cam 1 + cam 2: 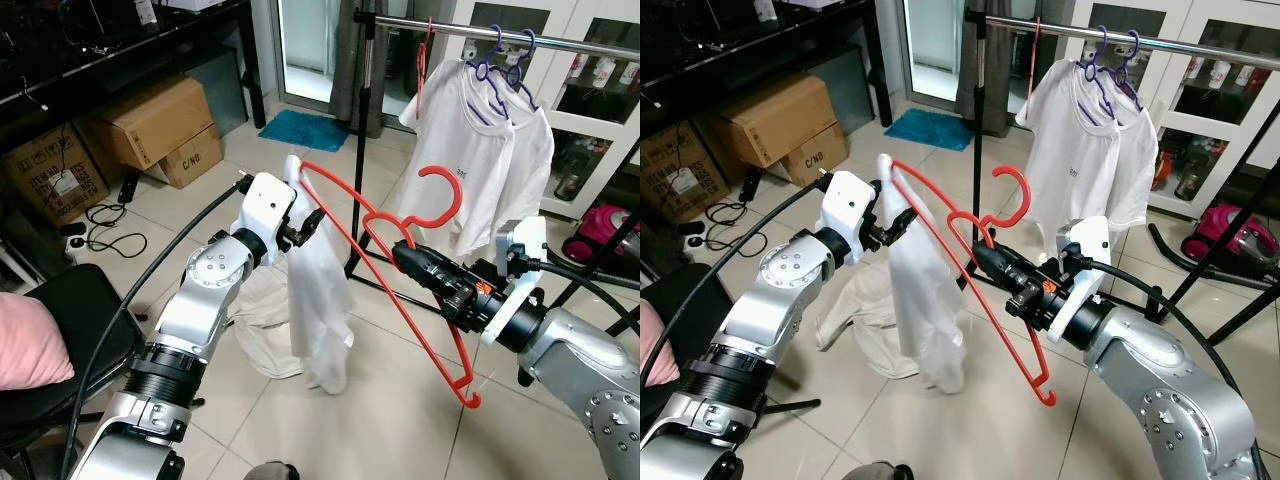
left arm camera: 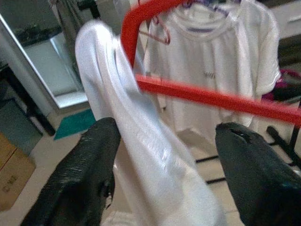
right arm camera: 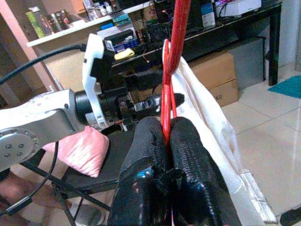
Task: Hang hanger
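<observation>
A: Which gripper is holding the red hanger (image 1: pixel 400 290)?
B: The right gripper (image 1: pixel 405 256) is clamping its thin plastic neck, fingers pressed together, hook curving above.
A: And the left gripper (image 1: pixel 312 222)?
B: Its fingers are standing apart around the limp white shirt (image 1: pixel 318 310), which is draping off the hanger's upper end, before the clothes rail (image 1: pixel 500 36).

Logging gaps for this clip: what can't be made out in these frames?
- Left pincer: eye views, the white shirt hides whether its fingers touch the cloth.
- Red hanger: left wrist view, blurred, far end out of frame.
- Print on the hung T-shirt: too small.
- Rail: right end cut off.
</observation>
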